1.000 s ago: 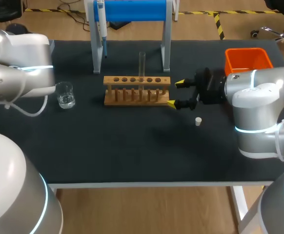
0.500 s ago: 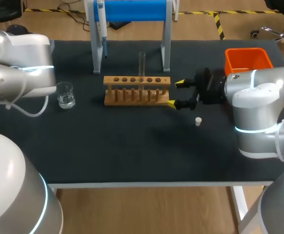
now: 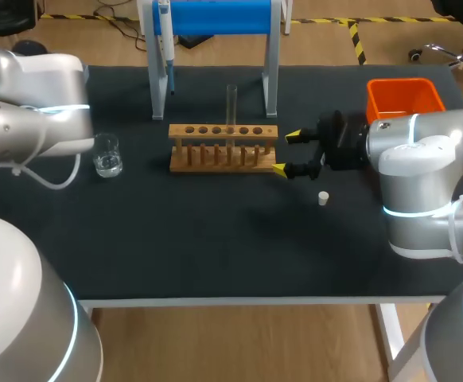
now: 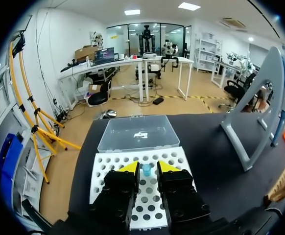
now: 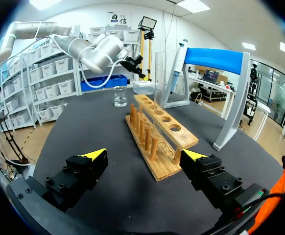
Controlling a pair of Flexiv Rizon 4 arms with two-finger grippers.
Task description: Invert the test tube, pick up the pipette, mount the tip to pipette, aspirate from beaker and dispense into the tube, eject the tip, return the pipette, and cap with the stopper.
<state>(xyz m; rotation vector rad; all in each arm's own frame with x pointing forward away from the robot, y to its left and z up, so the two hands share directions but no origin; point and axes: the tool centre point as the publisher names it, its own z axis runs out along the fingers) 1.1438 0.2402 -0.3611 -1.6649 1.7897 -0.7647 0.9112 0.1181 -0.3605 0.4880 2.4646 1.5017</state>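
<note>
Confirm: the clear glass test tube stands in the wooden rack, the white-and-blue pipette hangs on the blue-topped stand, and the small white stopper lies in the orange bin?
Not quite. The head view shows the small white stopper lying on the black table, outside the orange bin. The clear glass test tube and white-and-blue pipette are as stated.

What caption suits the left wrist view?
Left gripper, nearly closed, hovers over the white perforated tip rack, a small blue pipette tip seen between its fingers, clear plastic box beyond.
</note>
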